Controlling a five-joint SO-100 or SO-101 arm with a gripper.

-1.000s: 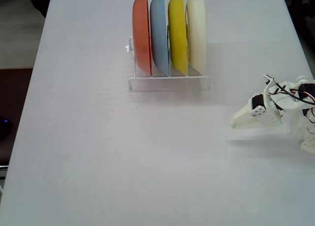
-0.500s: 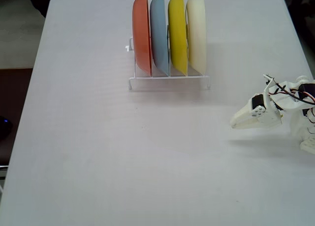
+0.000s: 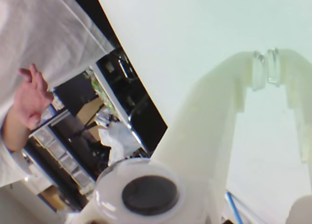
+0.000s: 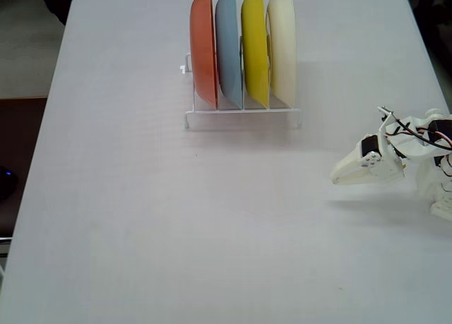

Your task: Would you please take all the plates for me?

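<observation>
Fixed view shows 4 round, glossy plastic plates standing on edge in a white wire rack (image 4: 244, 116) at 12 o'clock on the pale grey table (image 4: 141, 218): the orange plate (image 4: 203, 49), the grey-blue plate (image 4: 227, 47), the yellow plate (image 4: 255, 47) and the cream plate (image 4: 282, 47), in that order from 9 o'clock to 3 o'clock. The white plastic gripper (image 4: 336, 176) sits at 3 o'clock near the table edge, well apart from the rack, pointing toward 9 o'clock. Wrist view shows none of the plates. It does show the gripper (image 3: 266, 68) close up: its 2 tips meet, and nothing is held. A person's hand (image 3: 30, 98) in a white sleeve appears at 9 o'clock, beyond the table's edge.
</observation>
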